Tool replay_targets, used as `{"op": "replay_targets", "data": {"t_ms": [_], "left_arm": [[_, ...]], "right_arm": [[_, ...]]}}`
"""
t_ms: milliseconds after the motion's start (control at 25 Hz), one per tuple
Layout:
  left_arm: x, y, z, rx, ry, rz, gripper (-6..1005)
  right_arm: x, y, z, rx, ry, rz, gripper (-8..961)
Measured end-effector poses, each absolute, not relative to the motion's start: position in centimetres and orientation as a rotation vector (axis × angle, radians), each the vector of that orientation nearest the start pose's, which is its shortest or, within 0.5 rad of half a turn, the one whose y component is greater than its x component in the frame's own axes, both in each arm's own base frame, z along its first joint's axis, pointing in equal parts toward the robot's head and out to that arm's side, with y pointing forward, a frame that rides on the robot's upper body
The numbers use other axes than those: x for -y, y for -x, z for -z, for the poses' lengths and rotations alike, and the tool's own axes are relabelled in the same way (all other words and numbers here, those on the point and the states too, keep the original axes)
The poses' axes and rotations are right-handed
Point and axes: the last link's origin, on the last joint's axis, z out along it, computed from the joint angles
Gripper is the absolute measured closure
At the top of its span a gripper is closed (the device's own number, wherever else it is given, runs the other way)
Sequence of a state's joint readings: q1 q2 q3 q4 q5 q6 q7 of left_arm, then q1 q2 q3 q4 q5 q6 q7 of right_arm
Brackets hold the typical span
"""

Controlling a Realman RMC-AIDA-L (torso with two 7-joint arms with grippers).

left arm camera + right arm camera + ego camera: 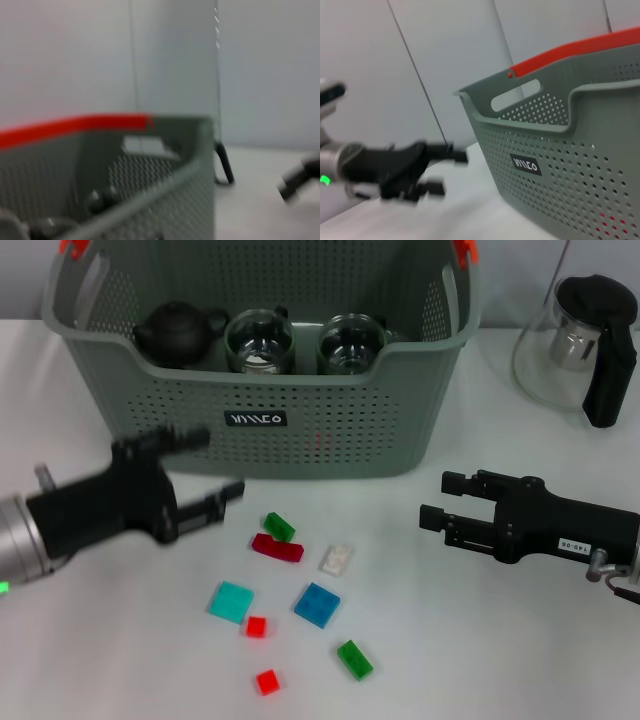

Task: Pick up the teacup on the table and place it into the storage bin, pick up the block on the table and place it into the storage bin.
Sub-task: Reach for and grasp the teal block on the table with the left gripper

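Right, from the head camera the storage bin (300,430) stood at the back of the white table (480,640), holding a dark teapot (178,332) and two glass teacups (259,340) side by side along its front wall. Blocks lay scattered on the table before it: a green block (279,526) touching a dark red block (277,548), a pale clear block (336,559), a teal block (231,601), a blue block (317,605), two small red blocks (257,626) and another green one (354,659). The left gripper (215,475) hung blurred just before the bin's front left, fingers spread and holding nothing. The right gripper (440,502) hovered low on the right, well apart from the blocks, fingers parted and empty. A glass teapot (580,345) stood beside the bin.

Over to the left wrist: the bin's rim (165,185) and orange clip (75,125) filled the lower left of the frame, dark rounded shapes blurred inside.

Then the right wrist: the bin's labelled front (570,170) loomed close, and the left gripper (447,170) showed farther off, fingers apart, empty.
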State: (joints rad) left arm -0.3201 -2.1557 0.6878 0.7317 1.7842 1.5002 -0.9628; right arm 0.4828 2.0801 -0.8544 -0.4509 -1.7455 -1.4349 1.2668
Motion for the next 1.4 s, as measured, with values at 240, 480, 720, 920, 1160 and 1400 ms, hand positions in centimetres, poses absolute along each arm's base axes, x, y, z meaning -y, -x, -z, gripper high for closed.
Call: {"op": "replay_targets", "data": {"t_ms": [240,480,720,920,1160,1400], "left_arm": [[-27.1,31.4,1.7,0.281,2.579,0.548,281],[-26.6,32.0,2.4,0.263,2.673,0.45,283],[-27.0,32.5,2.5,0.249,2.691,0.362,284],[-27.1,32.7,2.7,0.248,2.688,0.332,286],[-26.9,33.1,2.9,0.268,2.682,0.317,288],[-26.6,33.5,3.3,0.281,2.7,0.28,290]], "right_arm": [[-31.3,-27.3,3.9,-0.755,2.631,-0.837,238],[-31.2,-27.4,3.9,-0.763,2.624,-0.83,239],[-31.2,-27.5,4.0,-0.765,2.623,-0.83,239],[-31.2,-27.5,4.0,-0.765,2.623,-0.829,239],[-31.2,-27.5,3.9,-0.765,2.622,-0.829,238],[-31.2,-27.6,3.9,-0.764,2.622,-0.827,238]]}}
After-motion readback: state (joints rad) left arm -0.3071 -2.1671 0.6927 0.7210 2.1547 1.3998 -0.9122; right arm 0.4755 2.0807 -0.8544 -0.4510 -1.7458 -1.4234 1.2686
